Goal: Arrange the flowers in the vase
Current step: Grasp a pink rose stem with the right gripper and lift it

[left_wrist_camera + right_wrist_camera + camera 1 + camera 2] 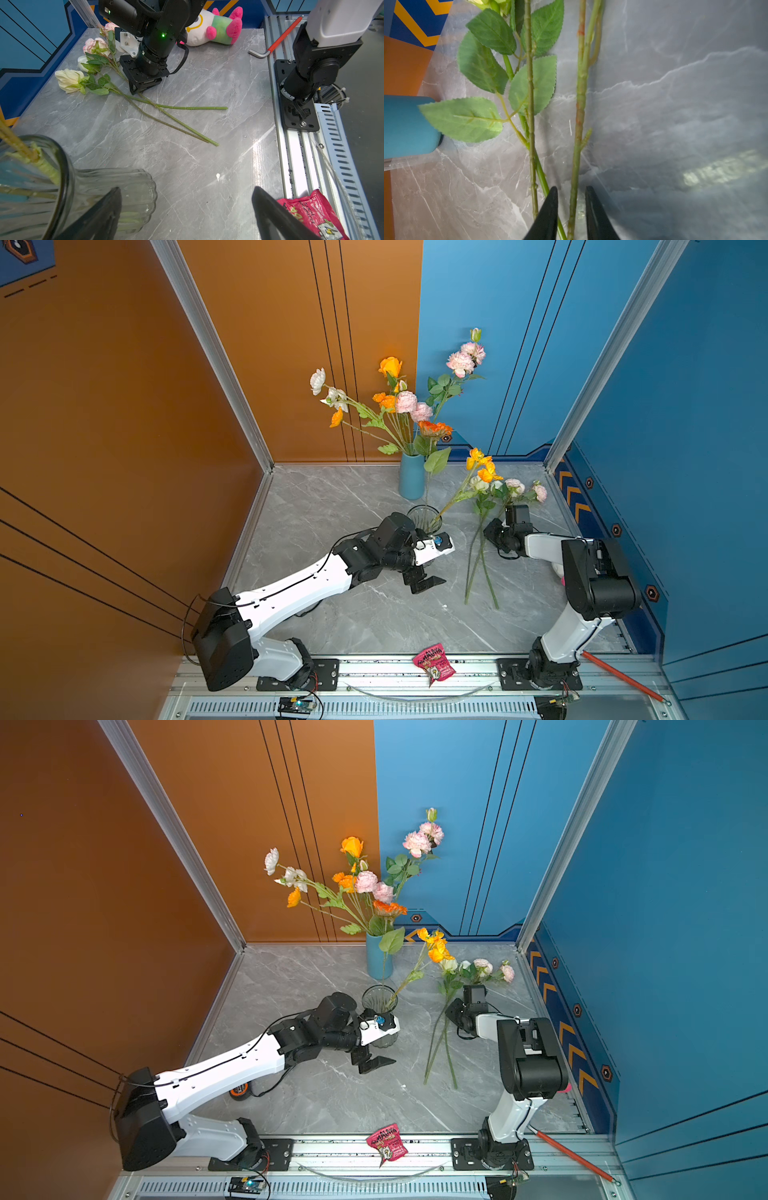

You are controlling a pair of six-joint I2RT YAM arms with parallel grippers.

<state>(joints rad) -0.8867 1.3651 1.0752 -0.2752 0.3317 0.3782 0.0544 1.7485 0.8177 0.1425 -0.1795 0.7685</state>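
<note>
My right pincer [570, 189] is down at the table [324, 506]. Its two fingers stand on either side of one green stem [579, 116], with a sliver of gap on each side, so nothing is pinched yet. That stem belongs to the three loose flowers [515, 486] lying together on the table, their white and pale pink blooms toward the back wall. My left pincer [428, 583] hangs spread wide and empty just beside the glass vase [424, 516], which holds one yellow-orange flower [478, 466] leaning to the right and an orange one standing upright. Behind it the blue vase [411, 479] stands upright with a full bunch [399, 406].
</note>
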